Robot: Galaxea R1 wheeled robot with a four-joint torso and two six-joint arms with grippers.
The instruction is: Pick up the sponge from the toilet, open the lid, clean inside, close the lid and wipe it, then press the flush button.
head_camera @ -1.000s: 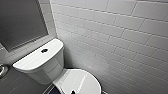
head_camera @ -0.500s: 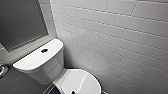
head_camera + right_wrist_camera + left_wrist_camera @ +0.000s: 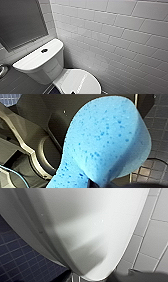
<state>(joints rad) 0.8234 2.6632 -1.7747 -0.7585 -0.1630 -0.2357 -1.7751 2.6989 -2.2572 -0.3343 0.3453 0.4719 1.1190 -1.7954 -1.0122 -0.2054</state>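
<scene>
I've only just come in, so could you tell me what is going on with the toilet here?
The robot is facing the toilet beside a white-tiled wall. The blue sponge is off the toilet and sits right in front of the right wrist camera, apparently held by that arm above the dark floor. The lid is down, and nothing touches the flush button on the tank top. The left wrist camera looks closely at the toilet's white curved surface.
</scene>
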